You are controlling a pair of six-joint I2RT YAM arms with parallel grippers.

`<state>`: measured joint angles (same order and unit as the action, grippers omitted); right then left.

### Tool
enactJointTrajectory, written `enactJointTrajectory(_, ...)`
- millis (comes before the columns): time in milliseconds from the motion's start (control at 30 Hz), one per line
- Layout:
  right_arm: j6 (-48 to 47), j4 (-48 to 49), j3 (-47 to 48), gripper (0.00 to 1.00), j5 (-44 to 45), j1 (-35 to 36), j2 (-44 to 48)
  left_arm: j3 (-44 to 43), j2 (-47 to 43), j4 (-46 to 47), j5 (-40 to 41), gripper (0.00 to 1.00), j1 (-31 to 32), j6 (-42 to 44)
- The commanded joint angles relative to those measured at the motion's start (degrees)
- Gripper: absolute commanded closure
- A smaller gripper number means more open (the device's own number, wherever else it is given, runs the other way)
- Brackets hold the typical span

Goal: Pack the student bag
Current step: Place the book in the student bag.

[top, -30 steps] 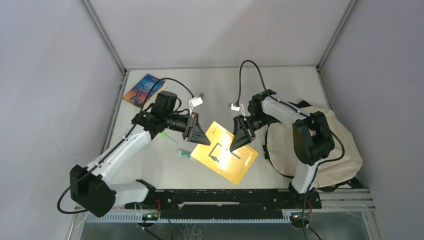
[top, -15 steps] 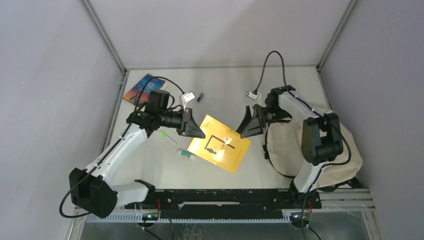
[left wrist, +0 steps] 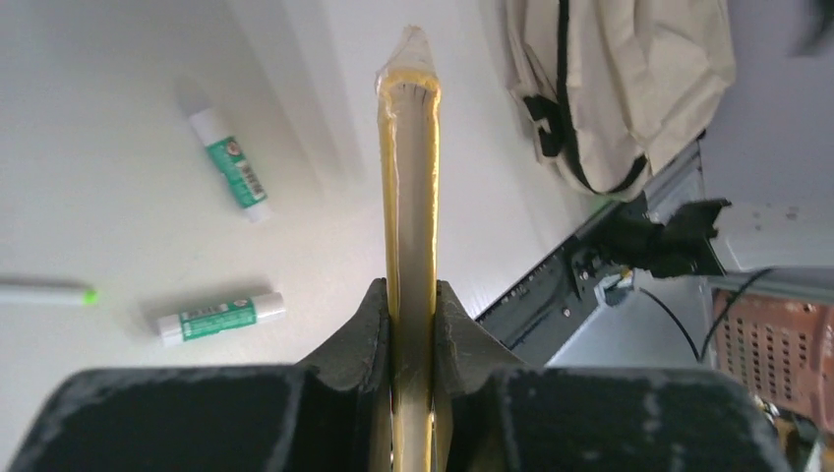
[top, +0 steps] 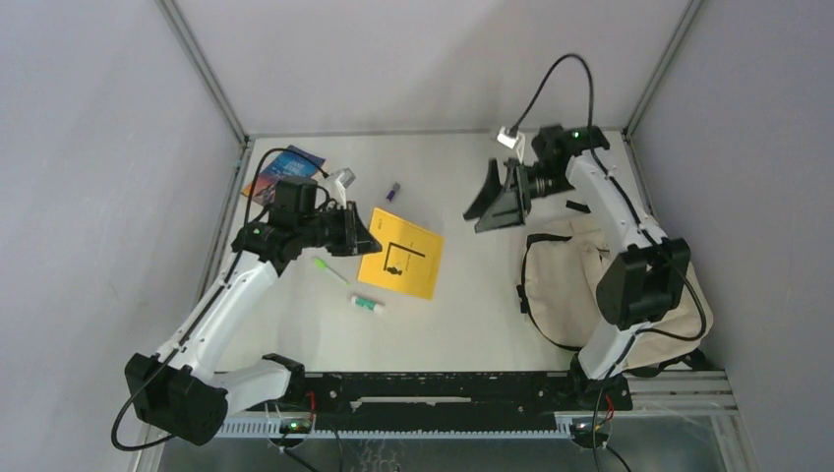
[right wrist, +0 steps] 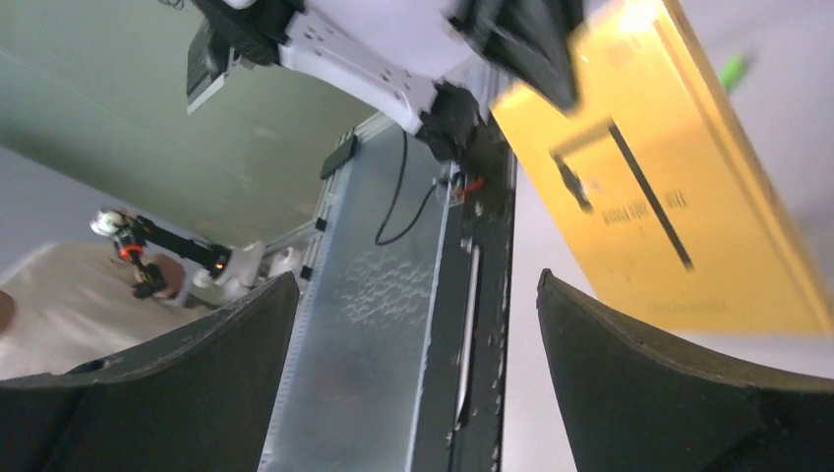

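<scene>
My left gripper (top: 366, 236) is shut on the edge of a yellow book (top: 401, 258), which hangs flat well above the table left of centre. In the left wrist view the book (left wrist: 411, 177) runs edge-on out from between the pads (left wrist: 369, 324). The student bag (top: 565, 290), cream canvas with black straps, lies at the right under my right arm; the left wrist view also catches the bag (left wrist: 639, 79). My right gripper (top: 497, 202) hangs open and empty above the back of the table, near the bag's far end, with the yellow book (right wrist: 669, 197) off to one side.
A blue book (top: 293, 165) lies at the back left, partly behind my left arm. A green marker (top: 329, 269), a glue stick (top: 368, 305) and a small purple thing (top: 393, 191) lie around the yellow book. A second glue stick (left wrist: 228, 169) shows below it.
The right gripper let go of the yellow book, opened wide and swung away to the back right. The left gripper kept hold of the book and carried it left and back.
</scene>
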<state>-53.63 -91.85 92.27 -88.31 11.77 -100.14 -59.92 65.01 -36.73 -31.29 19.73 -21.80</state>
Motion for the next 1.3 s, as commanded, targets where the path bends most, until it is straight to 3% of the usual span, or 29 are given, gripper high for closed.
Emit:
enactJointTrajectory(0, 12.1, -0.3, 20.1, 0.0, -5.6, 3.8, 3.8, -7.4, -4.1, 2.9, 9.0, 1.0, -0.1, -3.7)
enactJointTrajectory(100, 23.1, 4.3, 30.9, 0.0, 2.3, 5.9, 1.0, -7.8, -5.3, 3.0, 14.2, 1.0, -0.1, -4.7)
enactJointTrajectory(133, 36.0, 12.7, 29.9, 0.0, 9.3, 7.9, 2.0, -7.8, -5.8, 3.2, 15.3, 1.0, -0.1, -5.1)
enactJointTrajectory(167, 45.9, 22.2, 26.7, 0.0, 20.0, 10.0, 4.0, -7.8, -6.0, 3.5, 15.9, 1.0, -0.1, -5.3)
enactJointTrajectory(200, 50.7, 28.5, 24.6, 0.0, 40.6, 12.4, 5.9, -7.7, -6.4, 3.8, 16.1, 1.0, -0.1, -5.5)
enactJointTrajectory(233, 51.9, 30.7, 24.1, 0.0, 52.6, 14.7, 6.7, -7.7, -6.6, 4.0, 16.3, 1.0, -0.1, -5.6)
enactJointTrajectory(267, 52.3, 31.3, 24.2, 0.0, 58.8, 15.9, 6.8, -7.7, -6.6, 4.2, 16.3, 1.0, -0.1, -5.7)
enactJointTrajectory(367, 56.8, 34.6, 21.4, 0.0, 65.2, 16.1, 7.0, -7.8, -6.6, 4.2, 15.5, 1.0, -0.1, -5.6)
enactJointTrajectory(433, 60.5, 38.8, 16.7, 0.0, 74.1, 16.4, 8.7, -7.7, -6.9, 4.1, 14.9, 1.0, -0.1, -5.5)
enactJointTrajectory(600, 67.1, 51.0, -4.6, 0.0, 95.0, 15.7, 19.2, -5.9, -10.0, 5.0, 19.0, 1.0, -0.1, -5.1)
enactJointTrajectory(667, 69.9, 54.2, -14.8, 0.0, 96.7, 12.0, 22.5, -4.1, -12.5, 6.9, 21.3, 1.0, -0.1, -5.2)
enactJointTrajectory(800, 75.4, 54.1, -25.9, 0.0, 88.2, 3.3, 25.4, -1.3, -16.8, 11.2, 23.4, 1.0, -0.1, -5.7)
enactJointTrajectory(900, 75.5, 55.0, -33.9, 0.04, 96.7, 6.2, 28.7, -0.6, -17.5, 13.2, 22.6, 1.0, -0.1, -6.3)
enactJointTrajectory(1100, 78.7, 58.7, -42.6, 0.07, 97.3, 10.5, 31.9, 0.4, -15.4, 15.9, 17.4, 1.0, -0.1, -9.0)
enactJointTrajectory(1267, 79.6, 56.8, -44.9, 0.24, 102.6, 11.2, 29.1, 1.9, -14.7, 17.5, 14.9, 1.0, -0.1, -11.1)
